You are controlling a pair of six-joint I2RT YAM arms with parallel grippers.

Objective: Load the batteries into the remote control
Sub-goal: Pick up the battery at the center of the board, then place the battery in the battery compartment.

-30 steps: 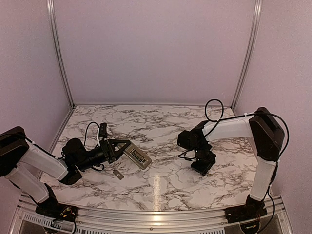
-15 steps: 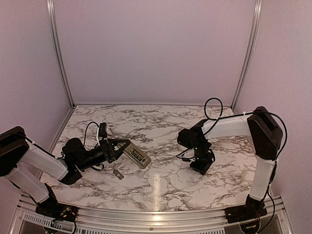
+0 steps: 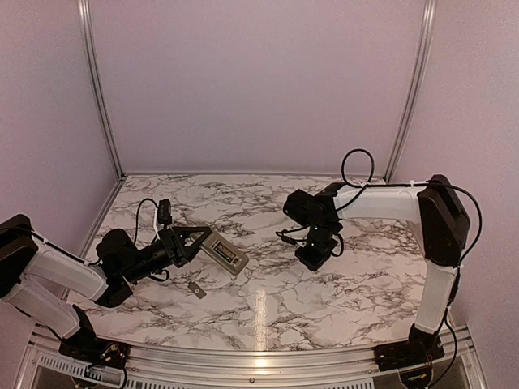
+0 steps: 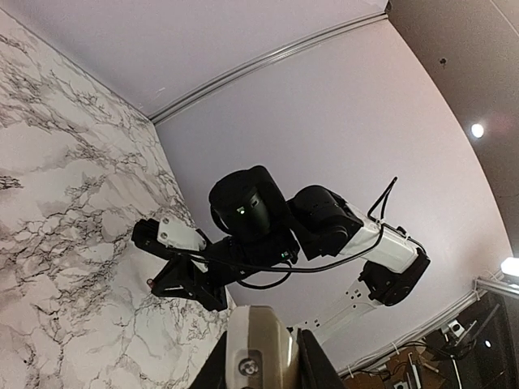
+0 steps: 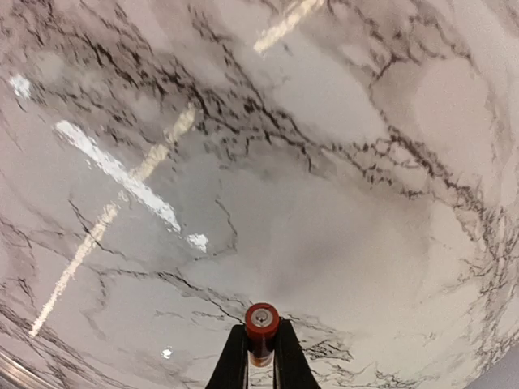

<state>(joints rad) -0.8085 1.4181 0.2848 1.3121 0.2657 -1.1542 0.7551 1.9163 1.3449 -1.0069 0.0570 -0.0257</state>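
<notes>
**Battery Here, Remote Over There**

My right jaws were pinched tight on the orange-red battery (image 5: 262,324). Its round end showed just past the tips. My left jaws were closed on one short end of the remote control (image 3: 225,252), high above the counter (image 3: 268,308). The remote was off to the left of the battery, well apart from it. Its long side ran on a slant, from far-left to near-right. I think my right arm had to carry the battery over. I could not see the other battery.
</notes>
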